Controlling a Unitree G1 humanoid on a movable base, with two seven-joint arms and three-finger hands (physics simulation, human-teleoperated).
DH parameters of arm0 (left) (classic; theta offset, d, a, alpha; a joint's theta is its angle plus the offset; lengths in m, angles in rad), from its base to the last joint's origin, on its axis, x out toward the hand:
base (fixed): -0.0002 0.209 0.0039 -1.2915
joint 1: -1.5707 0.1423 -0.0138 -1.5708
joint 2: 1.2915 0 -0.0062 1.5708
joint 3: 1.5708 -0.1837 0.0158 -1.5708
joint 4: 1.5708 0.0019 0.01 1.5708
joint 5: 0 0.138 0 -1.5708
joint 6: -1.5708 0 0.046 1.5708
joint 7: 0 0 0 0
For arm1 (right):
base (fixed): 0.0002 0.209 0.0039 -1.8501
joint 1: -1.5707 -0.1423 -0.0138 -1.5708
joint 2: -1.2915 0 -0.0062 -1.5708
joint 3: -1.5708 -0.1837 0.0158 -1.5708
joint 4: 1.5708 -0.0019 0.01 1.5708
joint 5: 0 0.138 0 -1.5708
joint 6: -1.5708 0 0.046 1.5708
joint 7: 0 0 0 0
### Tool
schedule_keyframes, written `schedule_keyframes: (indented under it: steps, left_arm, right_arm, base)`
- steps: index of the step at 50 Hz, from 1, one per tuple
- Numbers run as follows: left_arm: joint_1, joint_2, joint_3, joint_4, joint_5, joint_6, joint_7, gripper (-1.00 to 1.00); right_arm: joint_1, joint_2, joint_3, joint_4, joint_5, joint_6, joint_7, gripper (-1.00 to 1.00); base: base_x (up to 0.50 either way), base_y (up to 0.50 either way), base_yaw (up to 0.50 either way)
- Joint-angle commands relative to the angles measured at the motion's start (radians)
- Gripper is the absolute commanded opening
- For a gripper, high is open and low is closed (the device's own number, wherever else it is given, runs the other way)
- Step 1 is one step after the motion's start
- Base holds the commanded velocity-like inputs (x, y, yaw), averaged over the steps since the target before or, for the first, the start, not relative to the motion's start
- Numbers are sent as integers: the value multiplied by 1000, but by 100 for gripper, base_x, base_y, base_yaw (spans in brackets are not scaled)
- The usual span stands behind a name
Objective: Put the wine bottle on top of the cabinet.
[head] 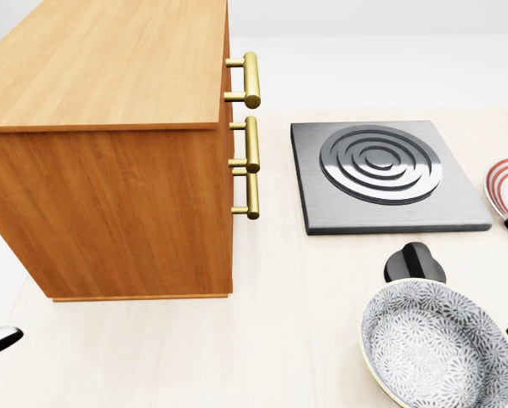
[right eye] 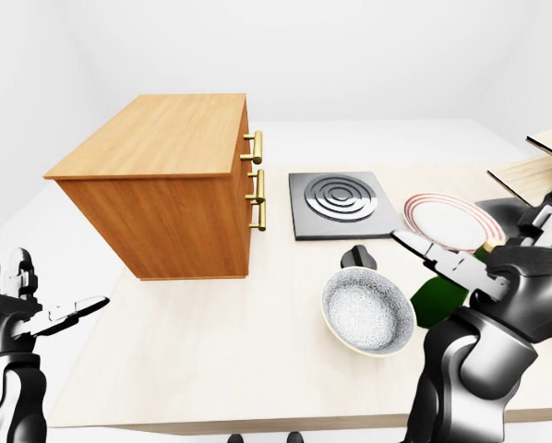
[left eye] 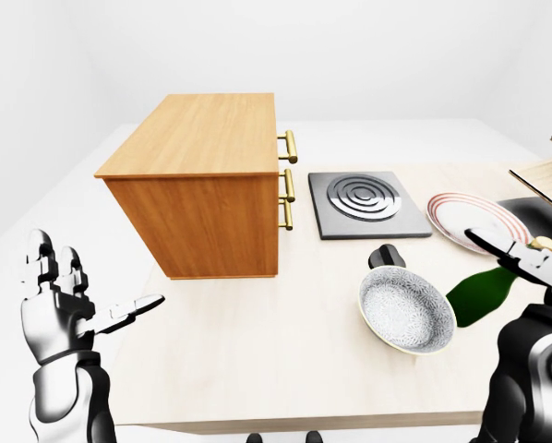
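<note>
The wine bottle (left eye: 480, 293) lay on its side on the pale worktop (left eye: 258, 360), at the right, just beside the patterned bowl (left eye: 406, 309). The right hand (right eye: 484, 268) stood over it with the fingers (right eye: 424, 249) spread wide, holding nothing. The left hand (left eye: 59, 300) was raised at the near left, its fingers also wide. The wooden cabinet (left eye: 207, 185) stood at the far left, well apart from the bottle.

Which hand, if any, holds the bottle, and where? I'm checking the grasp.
Neither. The right hand is open above the lying bottle; the left hand is open, empty.
</note>
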Motion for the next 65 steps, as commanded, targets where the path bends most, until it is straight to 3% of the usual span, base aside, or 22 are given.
schedule_keyframes:
  steps: [1, 23, 39, 53, 65]
  left_arm:
    - [0, 0, 1, 1, 0, 0, 0, 100]
    - [3, -2, 7, -6, -5, 0, -4, 100]
    - [3, -2, 2, 3, -3, 0, -3, 100]
    - [3, -1, -1, 12, -1, 0, 0, 100]
    - [6, -2, 2, 11, 1, 0, -2, 100]
  right_arm:
    - [5, -12, -66, 16, 51, 0, -50, 100]
    - [26, -25, -113, 165, 87, 0, -176, 100]
    - [25, -25, -114, 228, 71, 0, -176, 100]
    - [-13, -76, -144, 258, 45, 0, -176, 100]
    - [-22, -96, -175, 256, -46, 0, -113, 100]
  base:
    - [0, 0, 0]
    - [0, 0, 0]
    - [0, 0, 0]
    - [0, 0, 0]
    - [0, 0, 0]
